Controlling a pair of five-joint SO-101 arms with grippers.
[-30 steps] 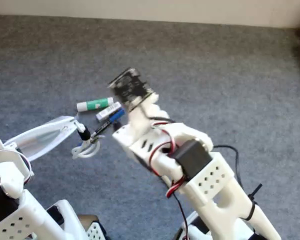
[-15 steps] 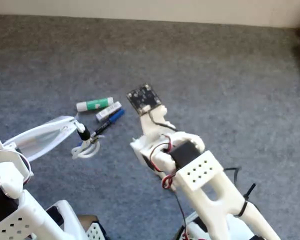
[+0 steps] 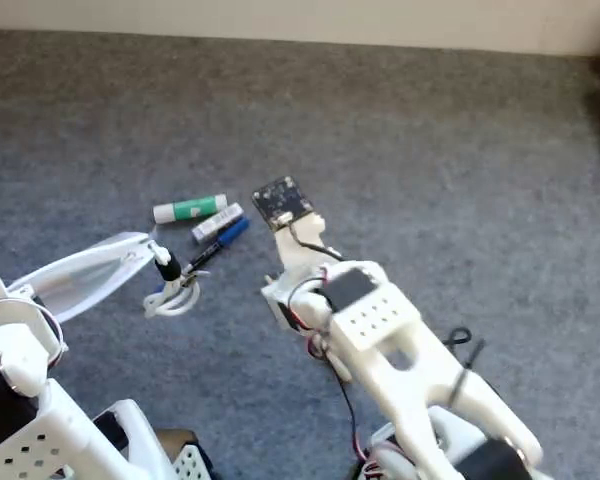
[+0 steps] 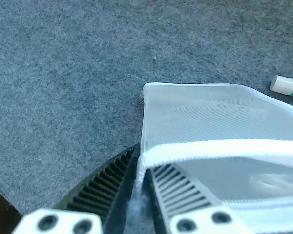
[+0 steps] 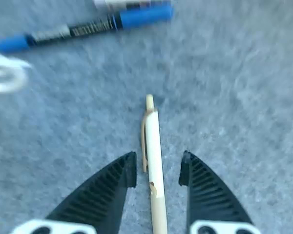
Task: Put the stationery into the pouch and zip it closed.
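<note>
The right gripper [image 5: 157,163] is pictured with its jaws spread apart, one on either side of a cream pen [image 5: 154,165] that lies flat on the grey carpet [image 3: 460,150]; a narrow gap is seen between the pen and each jaw. Past the pen's tip, a black marker [image 5: 83,29] with a blue cap is laid crosswise, with a white marker [image 5: 132,4] just beside it and a white loop [image 5: 5,73] off to one side. In the high view the right arm [image 3: 380,320] is shown in the middle of the frame, and the black marker [image 3: 202,258] and white marker [image 3: 218,221] are found left of centre, with a green glue stick [image 3: 190,209] just above them. The left gripper [image 4: 140,168] is seen clamped on the white edge of the mesh pouch [image 4: 219,122]. The pouch [image 3: 80,275] is held at the left of the high frame, its near end close to the white loop [image 3: 175,298].
</note>
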